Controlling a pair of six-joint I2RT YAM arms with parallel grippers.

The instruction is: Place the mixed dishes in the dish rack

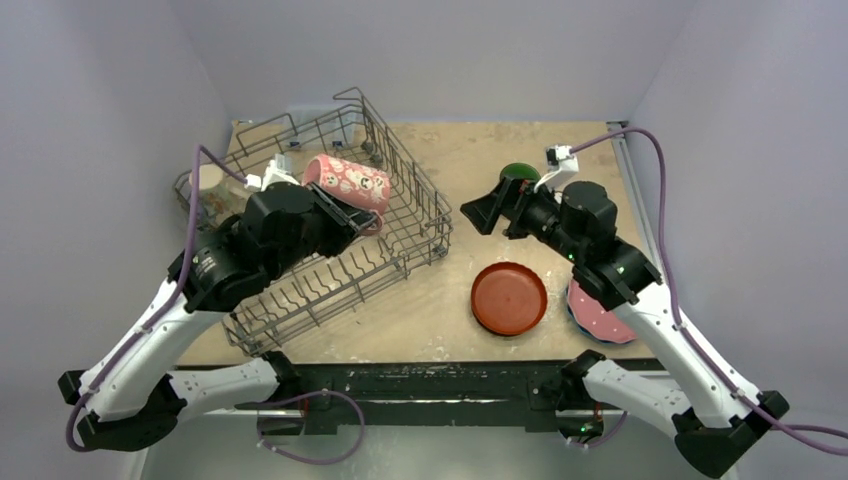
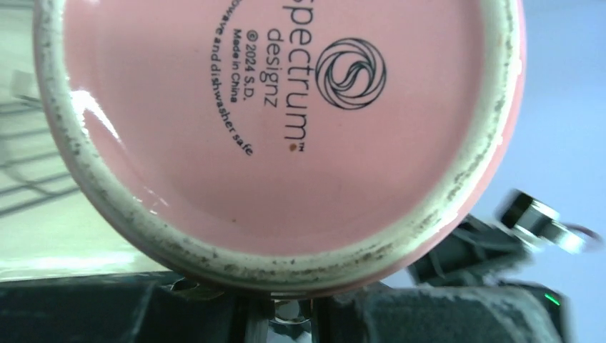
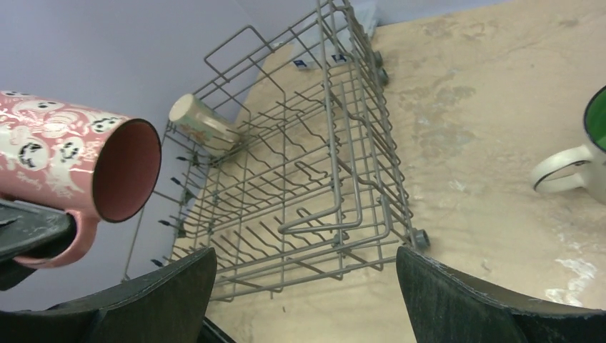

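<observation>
Near the near-right corner of the desk (image 1: 440, 335), the pink white-dotted plate (image 1: 604, 322) is largely hidden under the right forearm. Only a sliver of the blue plate (image 1: 571, 306) shows at its left edge. Just left of them the red-orange plate (image 1: 509, 298) lies flat in full view.

The right arm reaches forward and left over the desk's middle. The right hand (image 1: 487, 208) is released, its fingers (image 3: 146, 300) spread wide and aimed at the dish rack (image 1: 400, 255). The cream mug with green inside (image 3: 572, 171) stands just behind this hand, cut off at the right wrist view's edge.

The left arm bends over the rack. The left hand (image 1: 352, 217) is clenched on the handle of the pink mug (image 1: 347, 183), held on its side above the tines with its mouth to the right. In the left wrist view its base fills the picture.

The rack sits skewed toward the far-left corner. The beige mug (image 1: 207, 186) is at its far-left end. Whether the mug is inside or just beyond the wires is unclear.
</observation>
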